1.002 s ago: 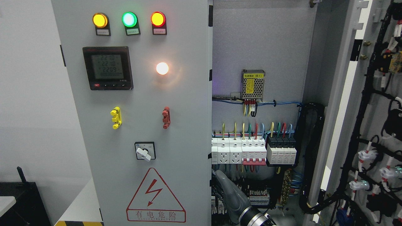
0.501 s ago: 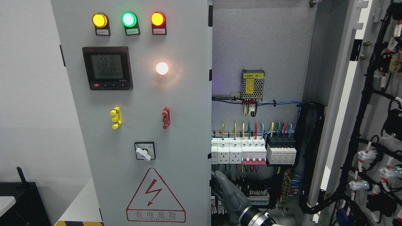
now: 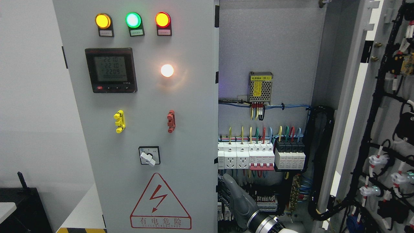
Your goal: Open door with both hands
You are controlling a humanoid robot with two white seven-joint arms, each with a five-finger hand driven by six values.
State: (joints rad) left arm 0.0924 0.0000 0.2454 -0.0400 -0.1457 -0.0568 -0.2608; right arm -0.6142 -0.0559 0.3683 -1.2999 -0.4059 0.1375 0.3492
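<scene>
The grey cabinet's left door (image 3: 181,103) stands nearly closed and carries three lit lamps, a meter (image 3: 111,70) and a rotary switch (image 3: 149,155). The right door (image 3: 388,113) is swung wide open at the far right, showing its wired inner face. My right hand (image 3: 230,191) comes up from the bottom edge right of the middle and rests against the left door's free edge (image 3: 216,181), low in the opening. The part of the hand nearest the door is hidden behind that edge. My left arm does not show.
Inside the open cabinet are a row of breakers (image 3: 258,157), a small power supply (image 3: 260,86) and black cable bundles (image 3: 318,161). A dark box (image 3: 19,207) sits on the floor at the lower left, beside a white wall.
My right hand has shifted very slightly to the right, with a bit more of the wrist showing. Both doors stand as before.
</scene>
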